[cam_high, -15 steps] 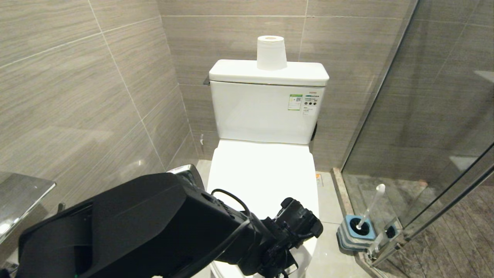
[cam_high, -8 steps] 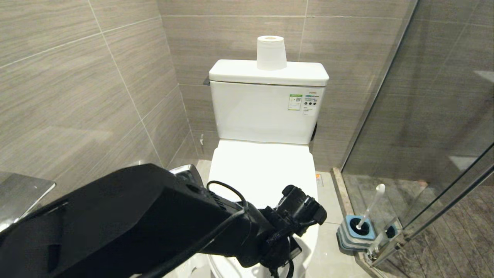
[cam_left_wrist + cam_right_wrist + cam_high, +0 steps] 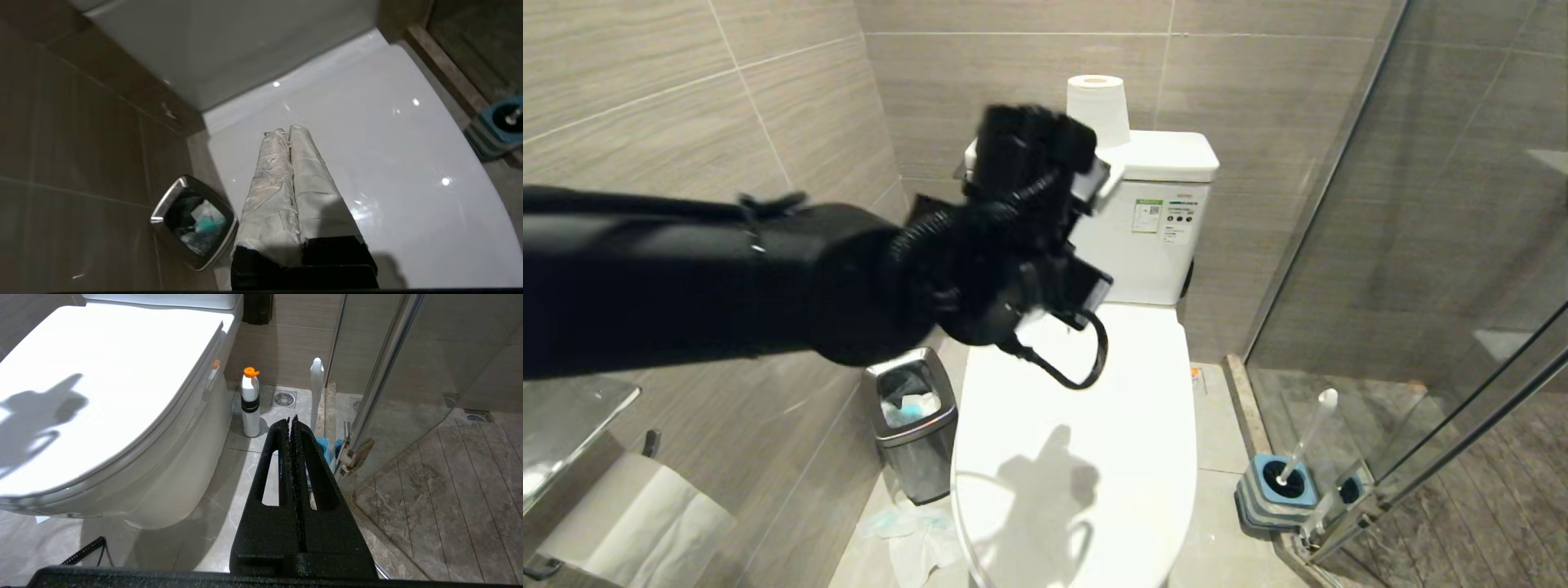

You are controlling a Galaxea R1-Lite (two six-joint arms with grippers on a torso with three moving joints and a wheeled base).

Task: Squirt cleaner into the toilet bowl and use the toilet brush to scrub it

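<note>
My left gripper [image 3: 288, 131] has swung from low centre to upper centre.
It is closed, empty; lid [image 3: 1086, 425] still down, brush [image 3: 1305, 445] untouched.

Head view looks down from above onto the closed toilet lid [image 3: 1086, 425]. Left wrist view looks steeply down onto that lid [image 3: 367, 155] from closer. Right wrist view sits low beside the toilet, sharing the lid [image 3: 102, 375].

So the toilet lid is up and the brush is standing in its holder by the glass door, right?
Not quite: the toilet lid is down, covering the bowl, as the head view shows. The brush does stand in its holder by the glass door.
</note>
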